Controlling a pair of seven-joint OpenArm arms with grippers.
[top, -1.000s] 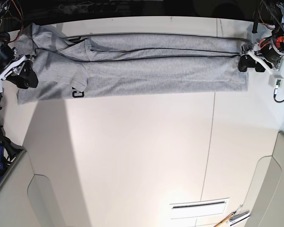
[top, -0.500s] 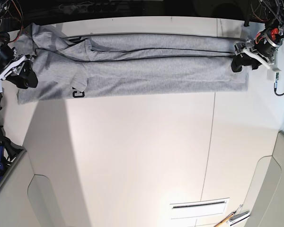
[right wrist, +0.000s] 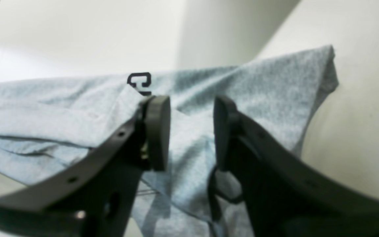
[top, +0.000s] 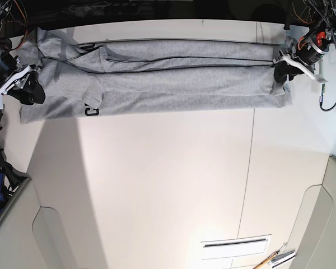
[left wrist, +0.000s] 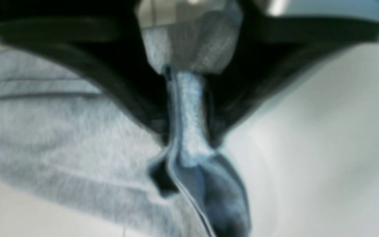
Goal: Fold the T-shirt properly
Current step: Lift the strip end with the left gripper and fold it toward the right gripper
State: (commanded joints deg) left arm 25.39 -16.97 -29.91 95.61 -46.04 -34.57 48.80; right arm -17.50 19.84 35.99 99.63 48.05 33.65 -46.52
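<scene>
My right end effector [top: 27, 87] hovers released over the collar end of the T-shirt [top: 157, 84], which lies as a long band across the surface [top: 168, 179]. My left end effector [top: 281, 73] is clenched on the hem. I judge the next step is the crosswise fold; first the right must grasp.

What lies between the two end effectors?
In the base view, only the T-shirt, stretched from the right end effector to the left end effector.
</scene>
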